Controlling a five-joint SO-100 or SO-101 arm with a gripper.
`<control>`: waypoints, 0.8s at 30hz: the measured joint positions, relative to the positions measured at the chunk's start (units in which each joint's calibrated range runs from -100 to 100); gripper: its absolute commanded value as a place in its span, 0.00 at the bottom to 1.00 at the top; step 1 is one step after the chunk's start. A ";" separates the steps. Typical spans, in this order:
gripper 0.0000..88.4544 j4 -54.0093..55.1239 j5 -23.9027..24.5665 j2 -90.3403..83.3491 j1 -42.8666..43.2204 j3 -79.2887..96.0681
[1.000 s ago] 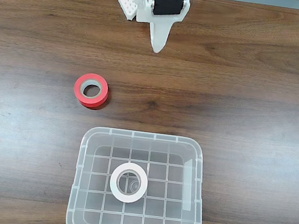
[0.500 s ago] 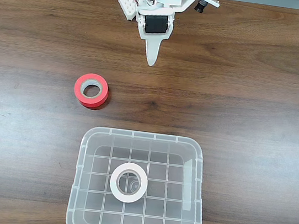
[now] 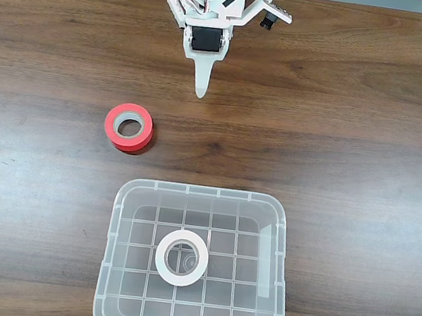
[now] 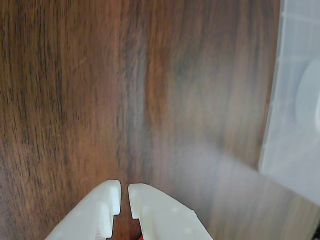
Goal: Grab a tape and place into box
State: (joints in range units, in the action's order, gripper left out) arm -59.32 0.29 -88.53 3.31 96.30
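Observation:
The white tape lies flat inside the clear box, near the middle of its gridded bottom. In the wrist view the box shows blurred at the right edge, with the tape as a pale shape within it. My white gripper hangs at the far side of the table in the fixed view, well apart from the box, tips pointing toward it. In the wrist view the gripper is shut with nothing between its fingers, only a thin slit left.
A red-orange tape roll with a grey core lies on the wooden table, left of the box and nearer the gripper. Bare wood surrounds the box on both sides. Cables run along the far table edge.
The gripper has swung down and slightly left in the fixed view, its tip now lower and closer to the red-orange roll. Both tapes and the box have not moved.

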 measured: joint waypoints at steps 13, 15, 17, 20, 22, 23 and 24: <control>0.01 -6.10 0.05 -9.63 -0.60 1.44; 0.01 -6.10 0.05 -9.71 -0.60 1.44; 0.01 -6.10 0.05 -9.71 -0.60 1.44; 0.01 -6.10 0.05 -9.71 -0.60 1.44; 0.01 -6.10 0.05 -9.71 -0.60 1.44; 0.01 -6.10 0.05 -9.71 -0.60 1.44; 0.02 -6.10 0.05 -9.71 -0.60 1.44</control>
State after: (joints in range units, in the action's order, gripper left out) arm -65.42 0.34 -98.24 2.70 97.74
